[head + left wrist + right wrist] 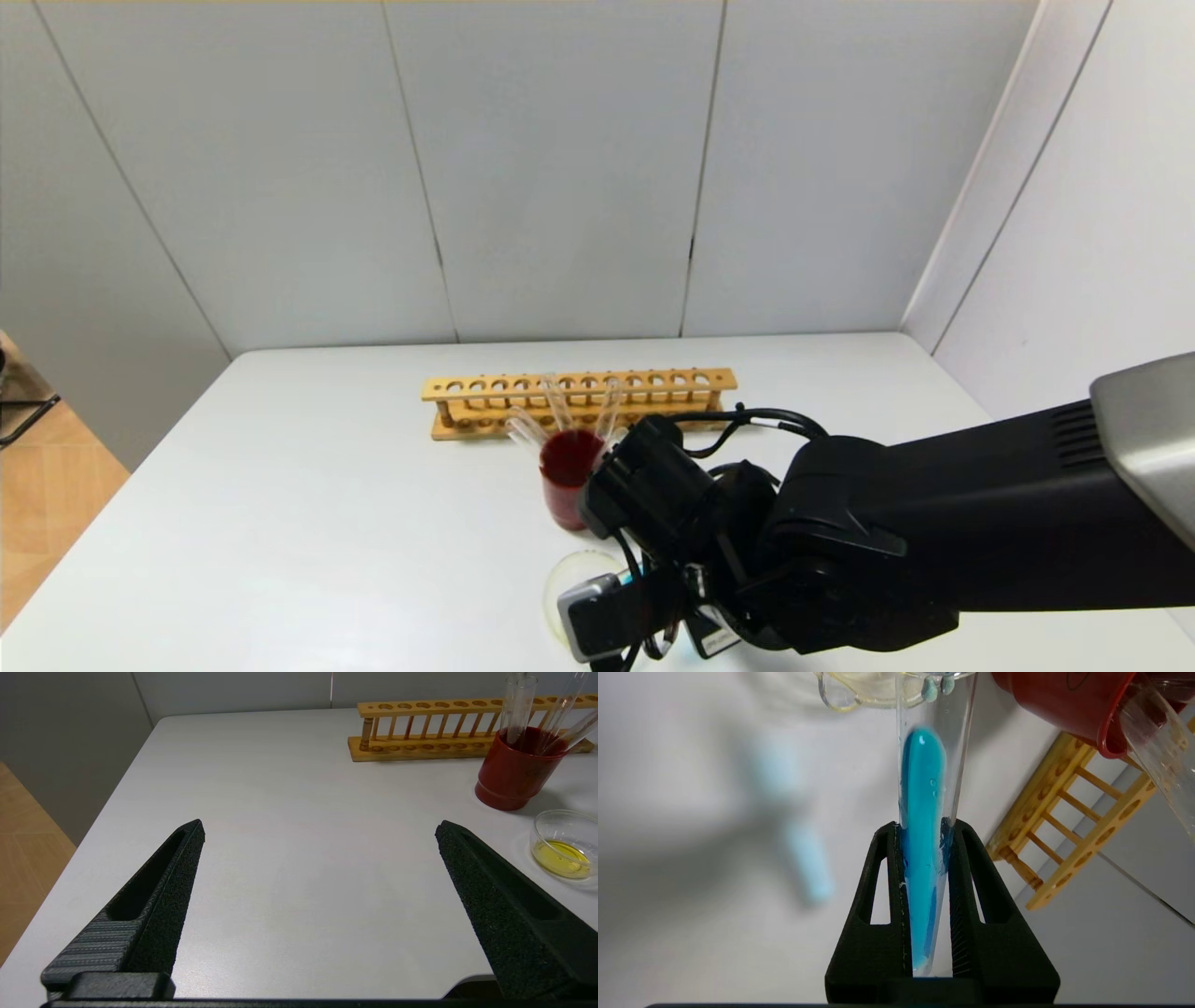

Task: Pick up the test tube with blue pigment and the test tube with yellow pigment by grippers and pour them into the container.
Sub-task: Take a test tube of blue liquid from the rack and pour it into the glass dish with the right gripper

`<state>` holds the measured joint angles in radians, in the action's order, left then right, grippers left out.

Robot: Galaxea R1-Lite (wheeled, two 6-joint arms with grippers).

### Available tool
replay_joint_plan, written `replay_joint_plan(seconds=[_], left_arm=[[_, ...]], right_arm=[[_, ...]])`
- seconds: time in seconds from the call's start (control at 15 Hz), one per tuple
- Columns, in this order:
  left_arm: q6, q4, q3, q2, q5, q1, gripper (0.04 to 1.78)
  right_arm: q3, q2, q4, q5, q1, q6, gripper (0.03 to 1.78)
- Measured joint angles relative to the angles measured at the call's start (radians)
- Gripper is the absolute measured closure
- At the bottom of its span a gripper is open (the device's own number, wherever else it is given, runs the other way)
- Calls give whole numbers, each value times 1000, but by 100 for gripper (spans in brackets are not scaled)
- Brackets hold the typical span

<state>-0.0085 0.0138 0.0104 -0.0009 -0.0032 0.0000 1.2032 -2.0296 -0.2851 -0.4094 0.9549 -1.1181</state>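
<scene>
Right gripper [924, 858] clamped mid-length on test tube with blue pigment [924, 812], tipped toward container [868, 690]; light, slick, brittle glass, so firm yet gentle squeeze; left gripper [317, 830] agape, idle.

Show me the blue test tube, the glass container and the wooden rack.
test tube with blue pigment [923, 812], right wrist view, on its blue liquid column.
container [549, 822], left wrist view, on its clear glass wall.
wooden rack [579, 381], head view, on its top rail.

Bright, even overhead light. Soft shadow of the red beaker [516, 772] falls toward 4 o'clock on the table [303, 849]. Right wrist view: blue tube [924, 826] sharp, table behind blurred, pale blue shadow at 9 o'clock.
</scene>
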Motion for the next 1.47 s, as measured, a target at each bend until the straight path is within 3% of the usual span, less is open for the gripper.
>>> replay_joint_plan(seconds=[0.13, 1.47], left_arm=[[0, 0, 0, 0, 0, 0, 7], [0, 0, 0, 0, 0, 0, 7]], right_arm=[[9, -3, -6, -22, 11, -2, 149], [38, -41, -6, -18, -24, -7, 149]])
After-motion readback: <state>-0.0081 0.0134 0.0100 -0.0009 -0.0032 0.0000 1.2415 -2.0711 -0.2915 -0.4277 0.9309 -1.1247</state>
